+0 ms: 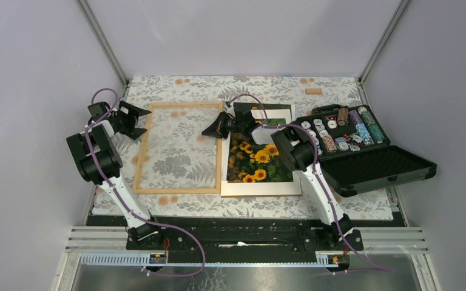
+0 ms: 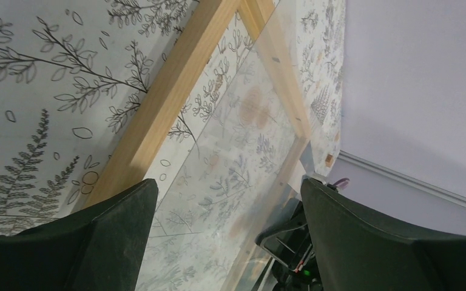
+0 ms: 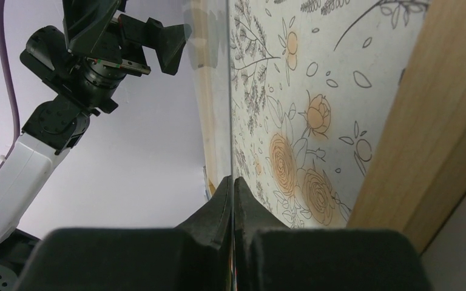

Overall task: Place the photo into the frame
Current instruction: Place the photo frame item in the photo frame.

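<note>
My right claw (image 1: 216, 128) (image 3: 232, 182) was pressed together on the thin edge of the clear pane (image 2: 236, 170) (image 3: 227, 91), at the far right side of the frame (image 1: 142, 154) (image 2: 176, 91) (image 3: 425, 133). The frame lay flat on the left-centre of the bench (image 1: 176, 85), with the floral cloth showing through it. My left claw (image 1: 132, 119) (image 2: 227, 242) was spread wide beside the frame's far left corner, holding nothing. I could not tell whether it touched the wood.

The photo (image 1: 258, 160) lay face up just right of the frame on a white mat (image 1: 261, 188), partly under my right arm. An open black case (image 1: 382, 167) of chips sat at the right edge of the bench.
</note>
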Available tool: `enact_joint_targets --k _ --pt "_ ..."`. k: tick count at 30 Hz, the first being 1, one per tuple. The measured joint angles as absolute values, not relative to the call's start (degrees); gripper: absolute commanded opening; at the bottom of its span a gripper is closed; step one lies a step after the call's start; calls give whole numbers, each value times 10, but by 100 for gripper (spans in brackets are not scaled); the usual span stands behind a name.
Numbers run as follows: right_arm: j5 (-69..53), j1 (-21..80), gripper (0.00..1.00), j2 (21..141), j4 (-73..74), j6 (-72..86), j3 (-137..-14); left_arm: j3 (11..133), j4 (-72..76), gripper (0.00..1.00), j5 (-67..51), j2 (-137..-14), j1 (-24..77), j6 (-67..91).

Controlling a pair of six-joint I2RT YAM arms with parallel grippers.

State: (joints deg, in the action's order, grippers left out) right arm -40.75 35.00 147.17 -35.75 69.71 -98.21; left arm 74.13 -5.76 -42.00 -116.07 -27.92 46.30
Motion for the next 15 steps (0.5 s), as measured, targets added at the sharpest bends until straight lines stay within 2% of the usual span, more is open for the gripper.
enact_joint_targets --k 15 --pt "-385 351 0 1488 -322 678 -1027 755 -72 93 -403 -1168 -279 450"
